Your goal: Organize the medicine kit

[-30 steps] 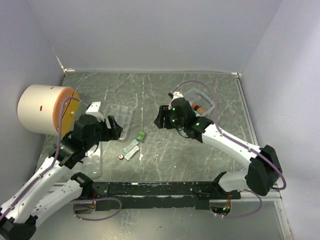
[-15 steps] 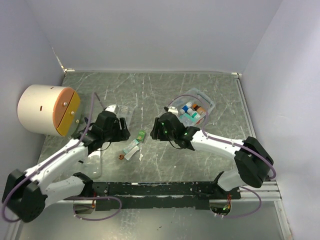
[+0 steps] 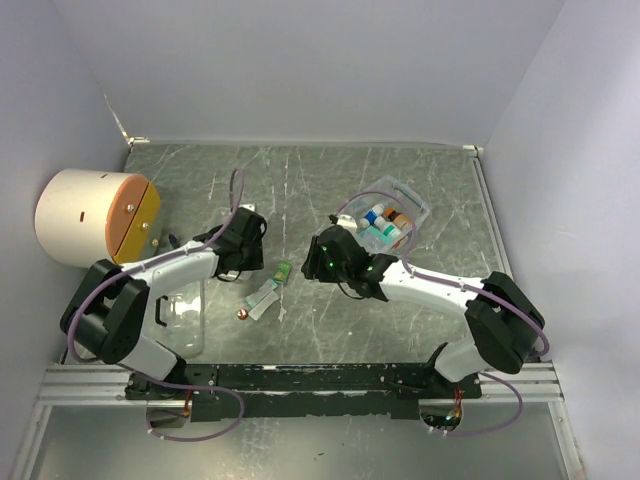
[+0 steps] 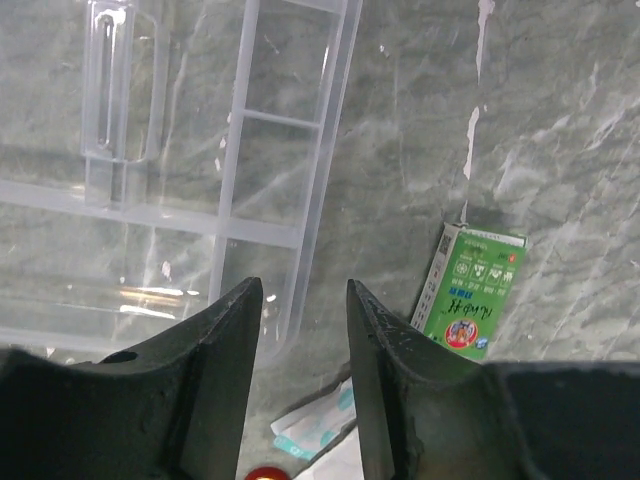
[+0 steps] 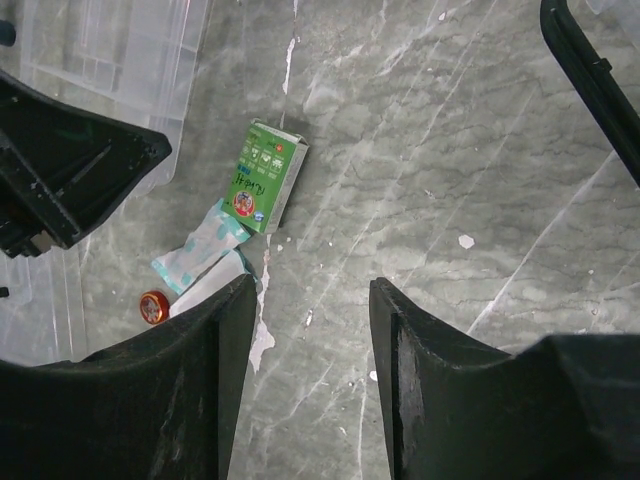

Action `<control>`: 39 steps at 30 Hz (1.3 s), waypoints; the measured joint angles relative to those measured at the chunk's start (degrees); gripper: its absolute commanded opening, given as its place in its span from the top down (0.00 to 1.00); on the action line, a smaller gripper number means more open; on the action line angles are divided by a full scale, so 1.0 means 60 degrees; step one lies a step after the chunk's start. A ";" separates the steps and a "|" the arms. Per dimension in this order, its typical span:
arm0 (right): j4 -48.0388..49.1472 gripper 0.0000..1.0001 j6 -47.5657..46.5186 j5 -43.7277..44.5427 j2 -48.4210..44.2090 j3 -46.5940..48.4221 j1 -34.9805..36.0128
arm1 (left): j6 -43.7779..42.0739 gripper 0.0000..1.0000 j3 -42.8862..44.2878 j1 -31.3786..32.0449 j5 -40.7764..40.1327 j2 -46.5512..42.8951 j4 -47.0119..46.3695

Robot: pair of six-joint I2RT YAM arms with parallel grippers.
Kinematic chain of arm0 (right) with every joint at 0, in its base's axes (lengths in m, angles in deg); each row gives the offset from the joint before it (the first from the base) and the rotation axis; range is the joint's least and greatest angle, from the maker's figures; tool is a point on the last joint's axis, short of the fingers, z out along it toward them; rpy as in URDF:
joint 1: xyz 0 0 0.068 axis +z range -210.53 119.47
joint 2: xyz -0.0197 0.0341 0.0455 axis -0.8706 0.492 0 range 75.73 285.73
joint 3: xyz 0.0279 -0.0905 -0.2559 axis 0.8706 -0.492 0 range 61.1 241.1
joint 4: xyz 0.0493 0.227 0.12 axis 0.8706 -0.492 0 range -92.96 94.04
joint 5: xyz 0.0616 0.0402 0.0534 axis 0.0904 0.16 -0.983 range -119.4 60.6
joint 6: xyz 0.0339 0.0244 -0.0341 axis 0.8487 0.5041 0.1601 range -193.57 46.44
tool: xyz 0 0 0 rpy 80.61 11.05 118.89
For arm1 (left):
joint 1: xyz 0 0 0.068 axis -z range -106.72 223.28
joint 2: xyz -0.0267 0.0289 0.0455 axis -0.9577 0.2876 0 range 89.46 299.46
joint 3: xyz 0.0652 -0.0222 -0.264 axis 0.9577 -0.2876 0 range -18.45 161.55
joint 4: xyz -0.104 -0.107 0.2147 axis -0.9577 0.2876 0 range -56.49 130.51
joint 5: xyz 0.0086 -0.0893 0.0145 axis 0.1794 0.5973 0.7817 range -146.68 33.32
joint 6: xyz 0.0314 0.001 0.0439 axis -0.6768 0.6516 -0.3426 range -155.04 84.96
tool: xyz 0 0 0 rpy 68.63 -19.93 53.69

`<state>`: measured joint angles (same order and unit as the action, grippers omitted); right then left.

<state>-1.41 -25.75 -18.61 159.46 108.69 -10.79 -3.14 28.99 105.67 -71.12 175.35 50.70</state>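
The medicine kit lies in parts. Its clear case (image 3: 396, 212), with small bottles inside, sits at the right. Its clear divided tray (image 4: 180, 220) lies at the left. My left gripper (image 3: 250, 250) (image 4: 305, 300) hovers over the tray's near corner, open, with a narrow gap and nothing between the fingers. A green box (image 3: 284, 272) (image 4: 472, 290) (image 5: 265, 190), white sachets (image 3: 262, 297) (image 5: 200, 255) and a small red tin (image 3: 241, 314) (image 5: 153, 306) lie between the arms. My right gripper (image 3: 322, 258) (image 5: 312, 290) is open over bare table, right of the green box.
A big white-and-orange cylinder (image 3: 95, 220) lies at the far left. Another clear plastic piece (image 3: 185, 305) rests near the left arm's base. A black bar (image 5: 590, 70) crosses the upper right corner of the right wrist view. Walls close the table on three sides.
My left arm has stretched right and forward over the divided tray, and its jaws have narrowed. My right gripper has drawn back from the case towards the green box, uncovering the bottles.
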 measured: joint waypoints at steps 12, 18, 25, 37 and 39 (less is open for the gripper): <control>-0.0018 0.52 0.0186 0.0240 0.0000 -0.0215 0.0018 | -0.0459 0.73 0.0488 0.0044 0.0073 0.1166 -0.0404; -0.0080 0.53 0.0437 0.0608 -0.0117 -0.0379 0.0018 | -0.0528 0.73 0.1162 0.0404 0.0171 0.1537 -0.0623; -0.0248 0.53 0.0754 0.0962 -0.0732 -0.0820 0.0018 | -0.0492 0.70 0.1865 0.1013 0.0295 0.2357 -0.0903; -0.0331 0.53 0.1100 0.1140 -0.1654 -0.1326 0.0018 | -0.0492 0.34 0.2011 0.1348 0.0652 0.1993 -0.0710; -0.0353 0.53 0.1137 0.1137 -0.1738 -0.1381 0.0018 | -0.0503 0.31 0.1912 0.1402 0.0761 0.1566 -0.0663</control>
<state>-3.53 -18.93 -11.79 149.03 100.41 -10.68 -6.15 40.46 114.08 -66.55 184.74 46.72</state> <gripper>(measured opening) 0.472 0.648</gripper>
